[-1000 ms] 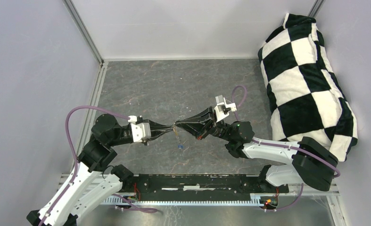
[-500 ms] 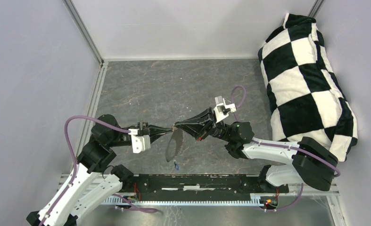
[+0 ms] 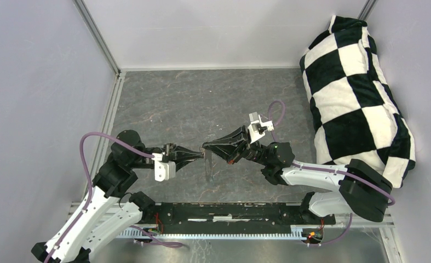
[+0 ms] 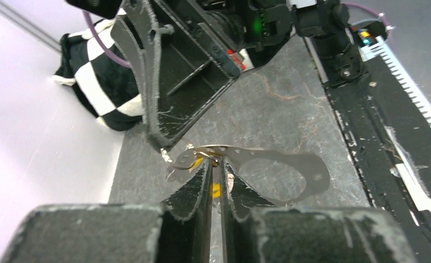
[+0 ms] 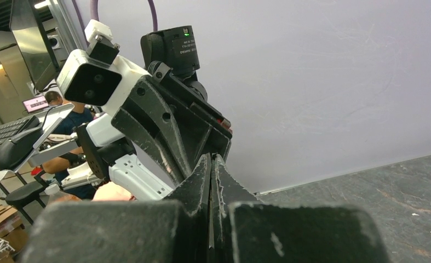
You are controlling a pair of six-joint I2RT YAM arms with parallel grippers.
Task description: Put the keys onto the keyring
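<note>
Top external view: the left gripper (image 3: pixel 200 156) and right gripper (image 3: pixel 205 147) meet tip to tip above the grey table (image 3: pixel 202 93). The keyring (image 3: pixel 208 167) hangs directly below the 2 sets of tips, seen edge-on as a thin vertical sliver. A checkered cushion (image 3: pixel 355 93) lies well behind and to the side of the right jaws. The blue key cannot be made out.

Left wrist view: the left gripper (image 4: pixel 216 164) has its 2 fingers drawn almost together, leaving a narrow slit. A yellow piece, the brass-gold key (image 4: pixel 216 190), sits pinched in that slit just behind the tips. The keyring (image 4: pixel 317 174) crosses directly in front of the tips and its loop extends to 1 side of them, off the table. The right gripper (image 4: pixel 164 147) comes in from ahead, its tip touching or just beside the near end of the band; which of the 2 cannot be told.

Right wrist view: the right gripper (image 5: pixel 210 160) has its fingers pressed fully together. Whether anything is clamped between them cannot be told. The left arm's wrist camera (image 5: pixel 87 79) faces the jaws from just beyond the tips.
</note>
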